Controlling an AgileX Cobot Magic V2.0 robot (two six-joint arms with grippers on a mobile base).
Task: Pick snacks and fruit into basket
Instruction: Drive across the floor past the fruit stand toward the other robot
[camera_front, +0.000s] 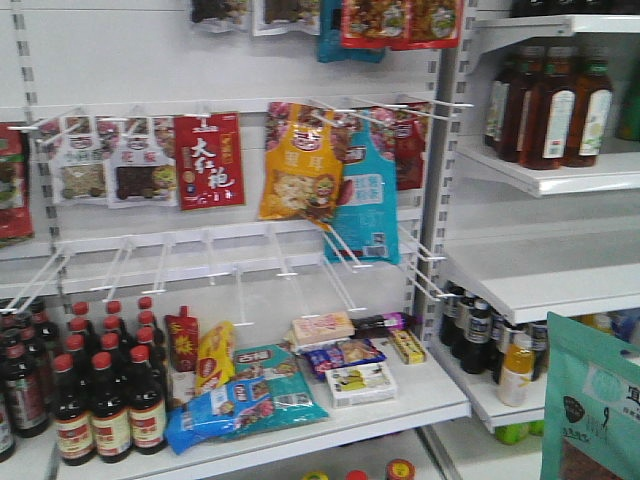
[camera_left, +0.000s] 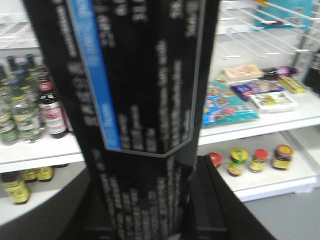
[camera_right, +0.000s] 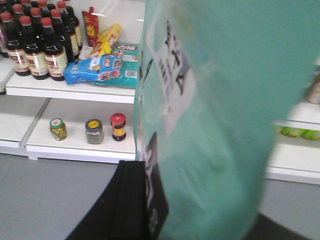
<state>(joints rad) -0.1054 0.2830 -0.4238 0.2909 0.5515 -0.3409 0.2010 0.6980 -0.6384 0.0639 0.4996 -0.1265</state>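
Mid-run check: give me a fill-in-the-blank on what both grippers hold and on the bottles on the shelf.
The right gripper is shut on a mint-____ pouch. The left gripper clamps a mostly ____ package. The sauce bottles wear ____ caps.
Missing: green; black; red.

Shop: stocked shelves (camera_front: 560, 270) (pegged snack pouches (camera_front: 208, 160)).

Mint-green pouch (camera_front: 595, 400) cut off at front view's bottom-right corner, label partly lost; blurred in right wrist view. Black pack (camera_left: 145, 100): white print smeared, unreadable, top cropped, hides shelf (camera_left: 270, 125) middle.
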